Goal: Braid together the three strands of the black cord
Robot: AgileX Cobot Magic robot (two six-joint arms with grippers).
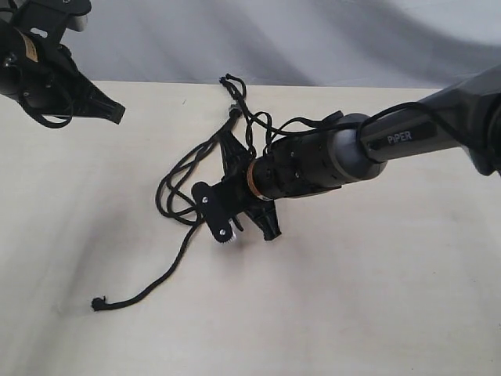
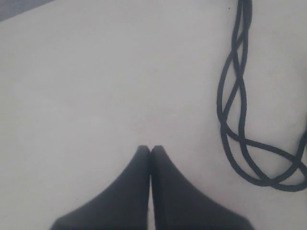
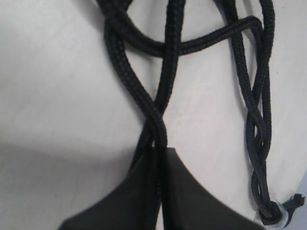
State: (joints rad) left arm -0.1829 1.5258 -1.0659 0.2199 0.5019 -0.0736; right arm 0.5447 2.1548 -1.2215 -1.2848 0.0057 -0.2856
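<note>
The black cord (image 1: 235,98) lies on the table, its small top loops (image 1: 228,80) at the far edge. The strands (image 1: 176,184) loop to the left, and one runs out to a frayed tip (image 1: 98,304). My right gripper (image 1: 228,160) is low over the tangle. In the right wrist view it (image 3: 159,148) is shut on one of two crossing strands (image 3: 132,86); a twisted stretch (image 3: 256,124) ends at a banded knot (image 3: 271,213). My left gripper (image 1: 117,113) hangs at the far left. Its fingers (image 2: 150,148) are shut and empty, and strand loops (image 2: 235,96) lie off to one side.
The pale wooden table (image 1: 376,298) carries nothing but the cord. A grey backdrop (image 1: 313,39) rises behind its far edge. The right arm (image 1: 407,137) crosses in from the right above the tabletop, with its own black cable looped beside the cord.
</note>
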